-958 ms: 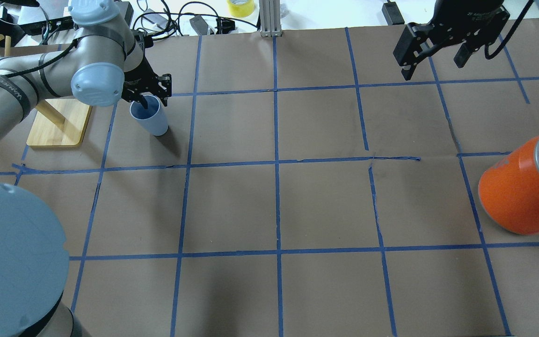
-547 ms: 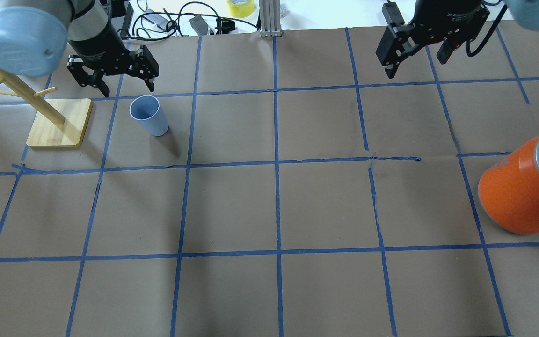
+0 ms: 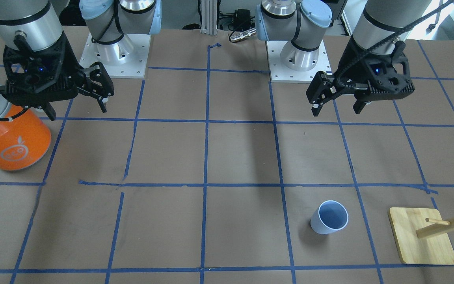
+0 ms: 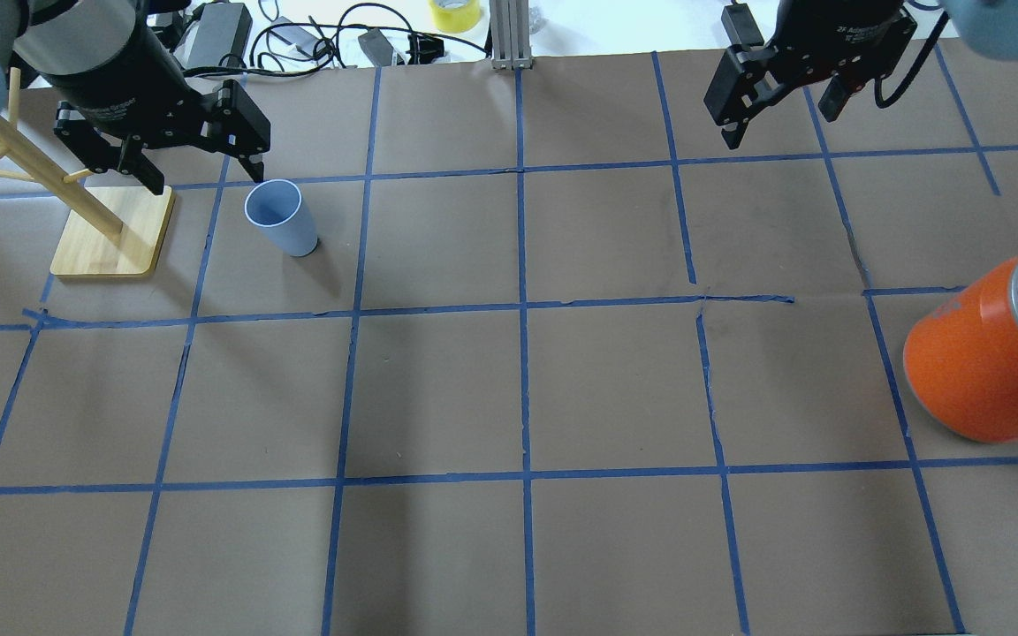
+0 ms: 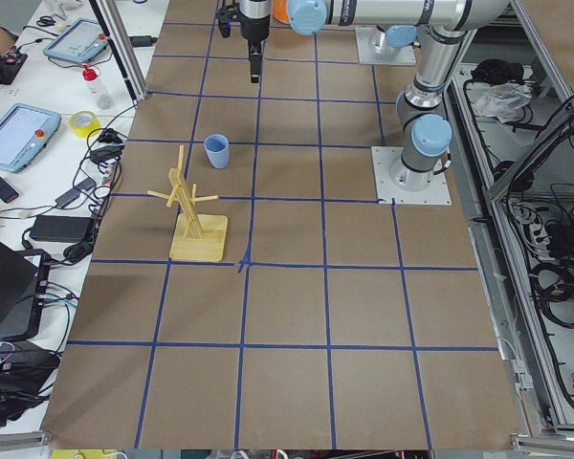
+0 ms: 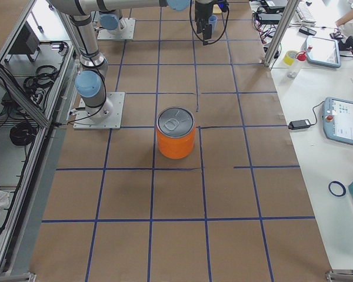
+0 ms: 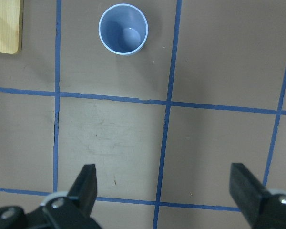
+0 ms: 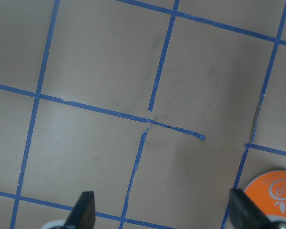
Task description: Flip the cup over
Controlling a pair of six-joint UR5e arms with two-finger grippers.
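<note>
The pale blue cup (image 4: 281, 216) stands upright, mouth up, on the brown paper at the far left; it also shows in the front view (image 3: 329, 217), the left side view (image 5: 216, 151) and the left wrist view (image 7: 123, 29). My left gripper (image 4: 206, 175) is open and empty, raised above the table just behind the cup and apart from it; its fingers (image 7: 88, 186) frame bare paper. My right gripper (image 4: 778, 124) is open and empty, high over the far right of the table (image 3: 77, 112).
A wooden peg stand on a bamboo base (image 4: 111, 230) stands just left of the cup (image 3: 424, 236). A big orange can with a silver lid (image 4: 977, 371) stands at the right edge (image 3: 12, 142). Cables and a tape roll (image 4: 454, 13) lie beyond the far edge.
One second ago my left gripper had a finger inside the cup's mouth. It has let go and risen clear; the cup stays upright in place. My right gripper shifted slightly left.
</note>
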